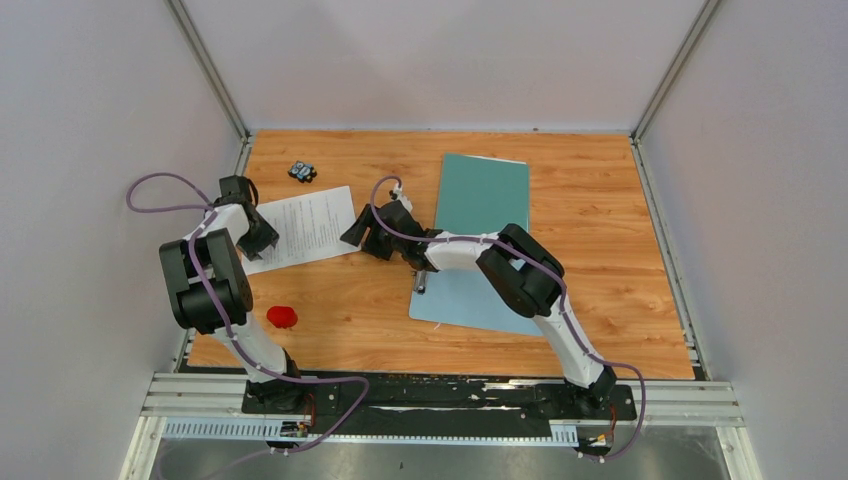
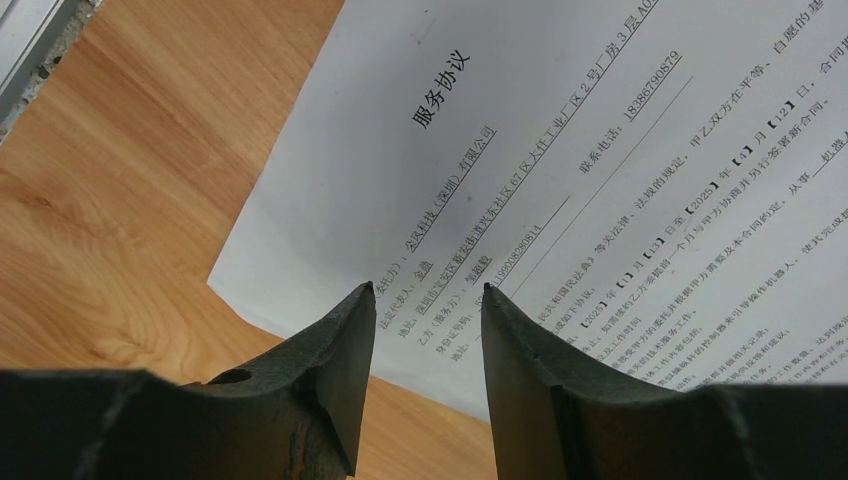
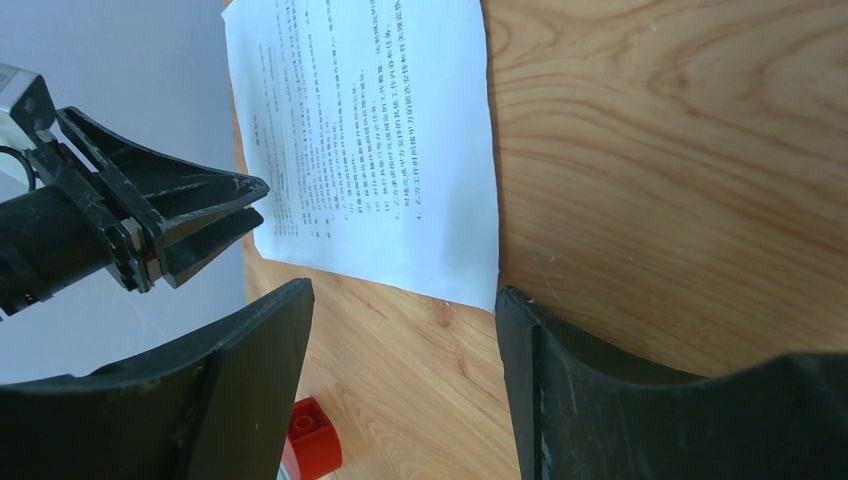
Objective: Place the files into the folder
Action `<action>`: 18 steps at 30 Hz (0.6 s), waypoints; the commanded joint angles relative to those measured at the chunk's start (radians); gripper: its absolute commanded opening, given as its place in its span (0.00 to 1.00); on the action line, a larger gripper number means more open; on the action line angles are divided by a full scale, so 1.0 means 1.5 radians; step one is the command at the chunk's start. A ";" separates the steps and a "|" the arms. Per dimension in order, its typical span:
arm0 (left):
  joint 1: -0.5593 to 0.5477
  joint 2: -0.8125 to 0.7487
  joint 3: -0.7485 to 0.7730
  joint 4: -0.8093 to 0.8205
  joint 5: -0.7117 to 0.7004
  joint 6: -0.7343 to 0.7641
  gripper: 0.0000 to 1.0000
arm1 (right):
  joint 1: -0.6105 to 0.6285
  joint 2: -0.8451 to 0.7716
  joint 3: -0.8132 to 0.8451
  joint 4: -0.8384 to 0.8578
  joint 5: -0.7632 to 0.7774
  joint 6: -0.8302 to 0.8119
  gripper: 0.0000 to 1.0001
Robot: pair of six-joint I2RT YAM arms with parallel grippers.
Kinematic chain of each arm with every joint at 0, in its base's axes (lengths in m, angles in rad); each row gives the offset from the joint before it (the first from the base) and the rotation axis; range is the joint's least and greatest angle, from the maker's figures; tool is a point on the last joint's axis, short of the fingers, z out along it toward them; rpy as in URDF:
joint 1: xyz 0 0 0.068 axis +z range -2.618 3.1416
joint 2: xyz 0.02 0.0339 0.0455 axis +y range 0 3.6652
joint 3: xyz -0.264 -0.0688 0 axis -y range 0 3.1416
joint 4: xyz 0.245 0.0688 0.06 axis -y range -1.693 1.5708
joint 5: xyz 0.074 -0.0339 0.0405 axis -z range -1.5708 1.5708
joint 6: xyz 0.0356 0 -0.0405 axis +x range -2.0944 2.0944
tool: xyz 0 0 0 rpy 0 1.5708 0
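One of the files, a white sheet (image 1: 305, 226) of dense black print, lies flat on the wood at the left. My left gripper (image 1: 266, 240) stands open over its left end; in the left wrist view the sheet (image 2: 560, 150) fills the space beyond the open gripper (image 2: 428, 290), nothing between the jaws. My right gripper (image 1: 356, 233) hangs open just off the sheet's right end, and its wrist view has the sheet (image 3: 390, 150) ahead of the gripper (image 3: 402, 292). The teal folder (image 1: 482, 192) lies flat at the back middle, to the right of both grippers.
A light blue clipboard (image 1: 455, 298) lies in front of the folder, partly under the right arm. A red brick (image 1: 282, 317) sits near the left arm, also seen low in the right wrist view as a red brick (image 3: 310, 450). A small black-and-blue object (image 1: 302, 172) is behind the sheet.
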 commanded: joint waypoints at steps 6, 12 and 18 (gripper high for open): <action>0.006 0.011 -0.003 0.007 0.015 -0.001 0.50 | 0.005 0.038 0.010 0.038 0.008 0.033 0.67; 0.007 0.019 -0.006 0.011 0.027 -0.005 0.50 | 0.003 0.044 0.005 0.087 0.015 0.051 0.63; 0.006 0.025 -0.009 0.014 0.036 -0.007 0.49 | 0.001 0.069 0.029 0.118 0.015 0.064 0.56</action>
